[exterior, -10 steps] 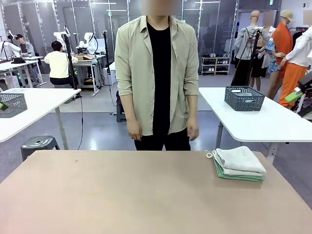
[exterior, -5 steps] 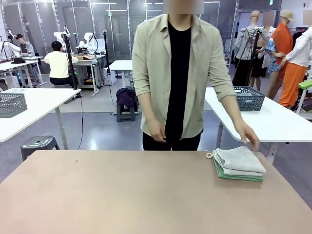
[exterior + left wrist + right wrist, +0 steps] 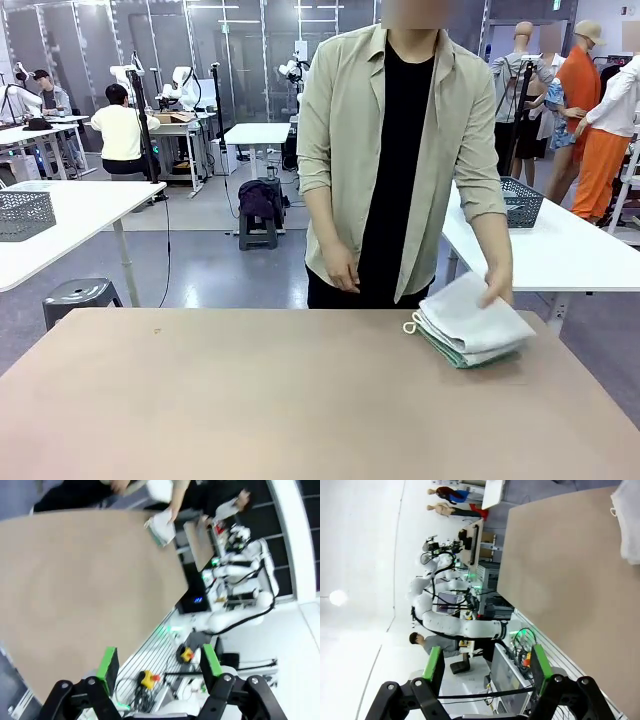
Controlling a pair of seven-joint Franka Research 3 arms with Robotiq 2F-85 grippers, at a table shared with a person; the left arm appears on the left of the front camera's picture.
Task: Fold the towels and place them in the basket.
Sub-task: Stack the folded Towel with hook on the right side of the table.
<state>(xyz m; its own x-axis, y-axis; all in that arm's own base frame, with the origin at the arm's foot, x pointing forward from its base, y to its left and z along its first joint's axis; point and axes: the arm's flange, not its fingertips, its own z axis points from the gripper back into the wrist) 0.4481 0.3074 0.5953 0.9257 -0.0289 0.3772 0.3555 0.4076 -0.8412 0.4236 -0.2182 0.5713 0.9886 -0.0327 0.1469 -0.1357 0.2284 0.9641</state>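
Nearest, the left end effector (image 3: 159,666) and the right end effector (image 3: 487,667) both gape wide with nothing between their green pads. Beyond them lies the tan table (image 3: 250,400). At its far right edge sit the stacked folded towels (image 3: 470,330), cream over mint, a person's hand (image 3: 495,290) touching the top one.

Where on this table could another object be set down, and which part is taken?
The table is bare across its left, middle and near edge, from the far edge by the person down to the camera. The far right corner is crowded: the stacked towels lie there, with the person's hand on them.
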